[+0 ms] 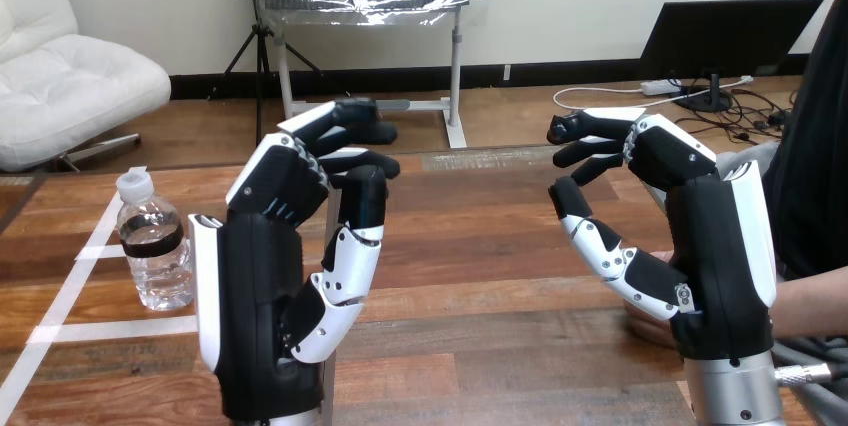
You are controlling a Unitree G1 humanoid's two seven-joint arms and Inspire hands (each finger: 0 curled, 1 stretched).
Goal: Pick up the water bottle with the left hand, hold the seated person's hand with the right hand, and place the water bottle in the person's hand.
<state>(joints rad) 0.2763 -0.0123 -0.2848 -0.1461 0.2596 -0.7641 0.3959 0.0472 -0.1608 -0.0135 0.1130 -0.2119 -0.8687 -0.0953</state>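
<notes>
A clear water bottle [155, 246] with a white cap and a dark label stands upright on the wooden table [480, 346] at the left. My left hand [265, 296] is raised just right of the bottle and apart from it, fingers loosely bent, holding nothing. At the right my right hand [715, 246] is also raised, fingers relaxed and empty. The person's forearm [810, 308] comes in from the right edge behind my right hand. The person's hand [648, 328] is mostly hidden by it and rests on the table.
White tape lines [70, 291] mark the table's left part around the bottle. The person sits close at the table's right side.
</notes>
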